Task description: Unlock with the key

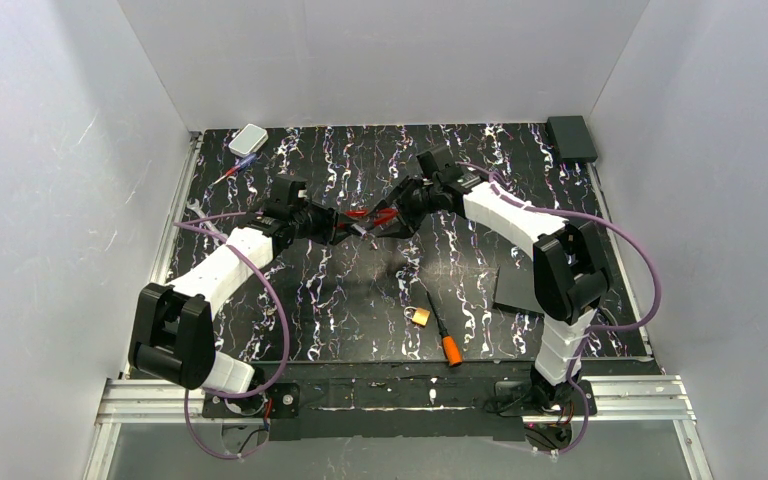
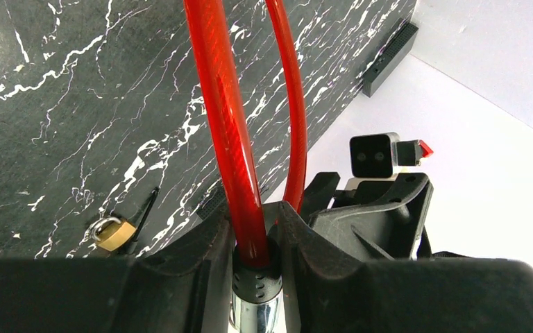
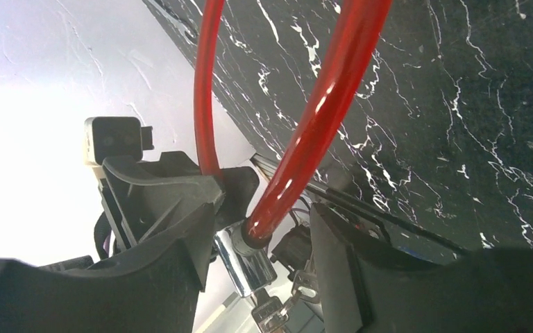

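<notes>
A red cable lock [image 1: 370, 215] hangs in the air between both grippers above the table's middle. My left gripper [image 1: 332, 224] is shut on one end of it: in the left wrist view the fingers [image 2: 201, 257] clamp the black collar and chrome body [image 2: 255, 305] below the red cable [image 2: 225, 118]. My right gripper [image 1: 400, 207] is open; in the right wrist view its jaws stand either side of the chrome lock body [image 3: 244, 260], the left finger against it. The key [image 3: 269, 313] sticks in the body's lower end, and a second key [image 3: 305, 283] dangles beside it.
A small brass padlock [image 1: 420, 316] and an orange-handled screwdriver [image 1: 444, 337] lie near the front middle; the padlock also shows in the left wrist view [image 2: 114, 233]. A black sheet [image 1: 520, 292] lies right. A white box [image 1: 248, 139] and a black box [image 1: 571, 138] sit at the back corners.
</notes>
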